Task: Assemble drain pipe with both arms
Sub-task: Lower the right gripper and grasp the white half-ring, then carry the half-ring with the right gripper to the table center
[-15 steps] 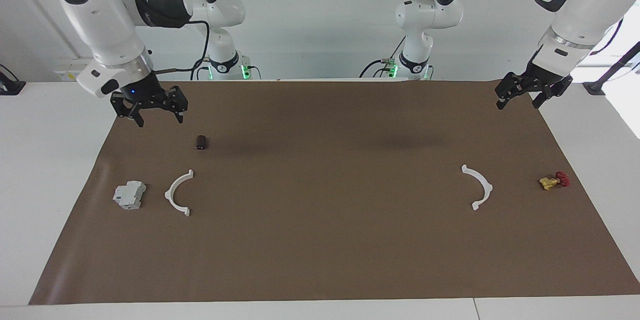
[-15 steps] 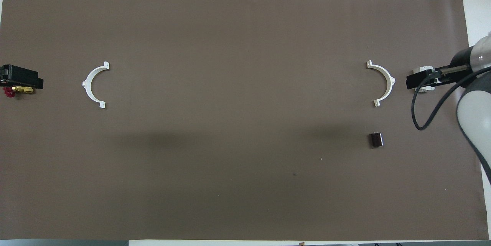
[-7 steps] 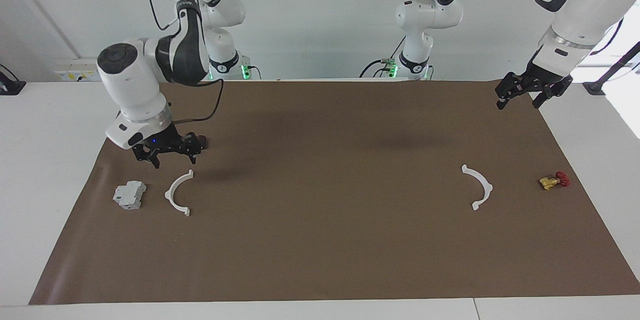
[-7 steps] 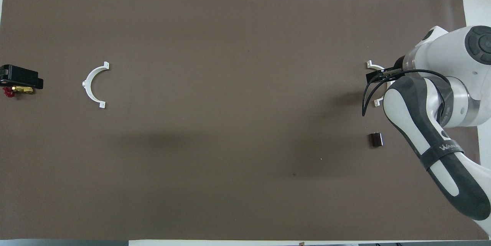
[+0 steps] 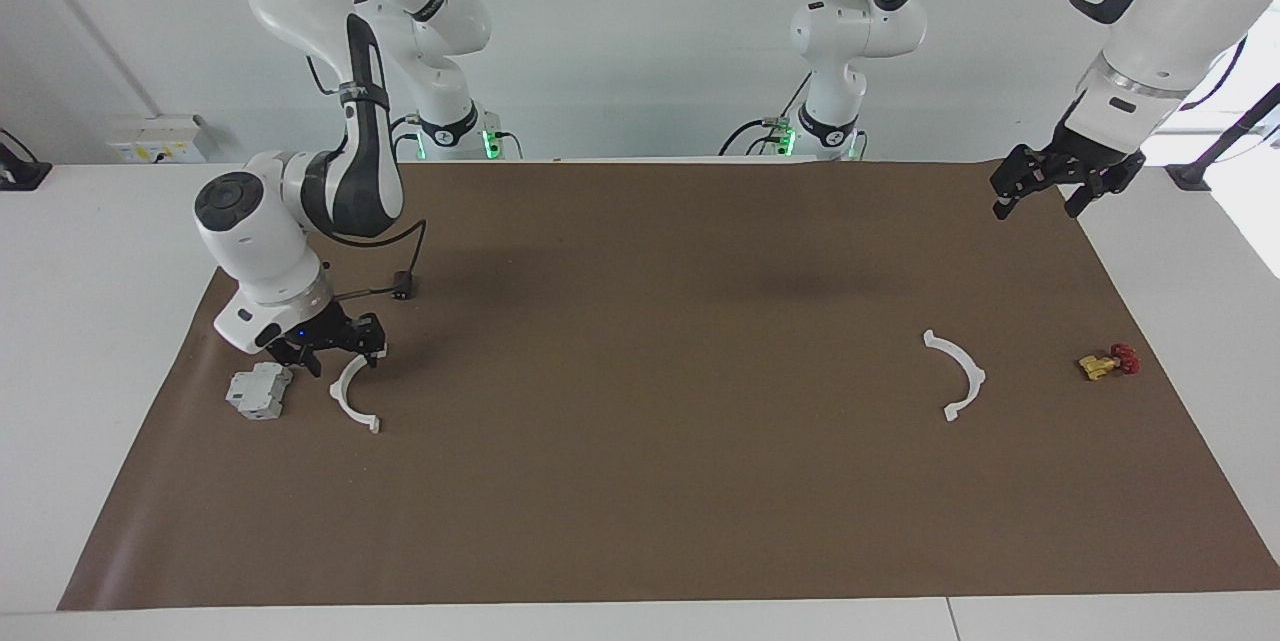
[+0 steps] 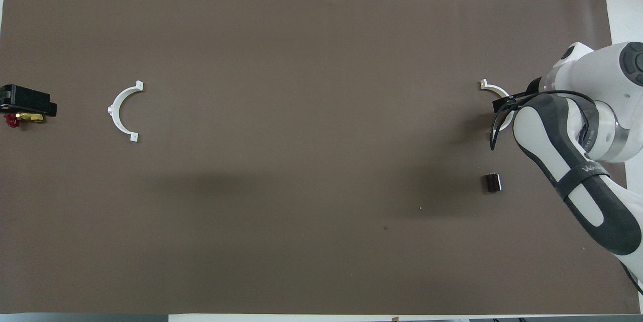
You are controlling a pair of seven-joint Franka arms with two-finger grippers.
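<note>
Brown mat across the table, taken as the landmark for every place below.

Two halves of the drain pipe flat on the mat, well apart, not joined. First arc at the mat's right-arm end, roughly midway between the mat's edge by the robots and its outer edge, open side toward the mat's middle. Second arc at the mat's left-arm end, at much the same depth on the mat, open side likewise toward the mat's middle.

Right gripper low over the mat's right-arm end, at the middle of the first arc, with the right arm bent steeply above it. Not gripping yet. Closing or not: cannot tell. Touching the arc or just above it: cannot tell either. From overhead, the middle and one end of that arc covered by arm and cable, only one tabbed end in sight.

Left gripper raised over the mat's left-arm end, above the small valve, spread wide, holding nothing. Left arm waiting there.

Grey block on the mat just beside the first arc, closer to the mat's right-arm edge, apart from the arc. Dark cylinder on the mat, nearer to the robots than the first arc. Small valve, yellow with a red handle, near the mat's left-arm edge, apart from the second arc.
</note>
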